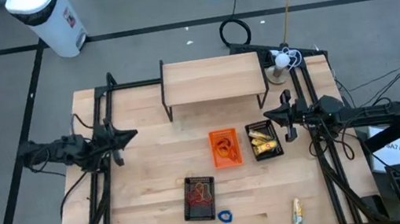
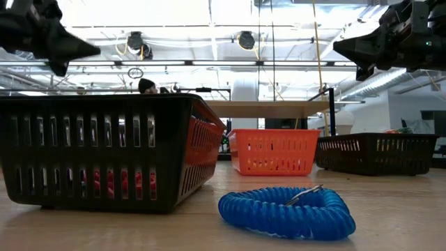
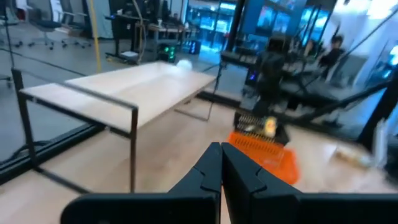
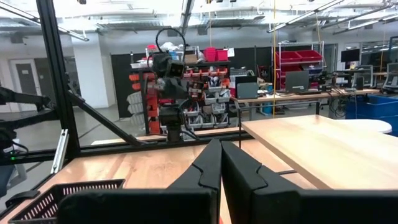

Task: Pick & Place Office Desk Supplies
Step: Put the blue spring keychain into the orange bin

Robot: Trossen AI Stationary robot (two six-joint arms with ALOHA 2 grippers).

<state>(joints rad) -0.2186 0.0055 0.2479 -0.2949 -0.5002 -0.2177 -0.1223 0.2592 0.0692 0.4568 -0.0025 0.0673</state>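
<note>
Black left tool (image 3: 221, 163) and right tool (image 4: 221, 163) both pinched closed, empty; no legible writing.

A blue coiled cord loop (image 2: 287, 213) lies on the wooden table (image 2: 404, 209) at the front, with a small metal ring on top of it. Just to its left stands a black slotted basket (image 2: 104, 150), with red things showing through its lower slots. Farther back sit an orange basket (image 2: 273, 151) and another black basket (image 2: 376, 153). Behind the orange one is a small raised shelf (image 2: 272, 108). Two dark arm ends hang in the upper corners
</note>
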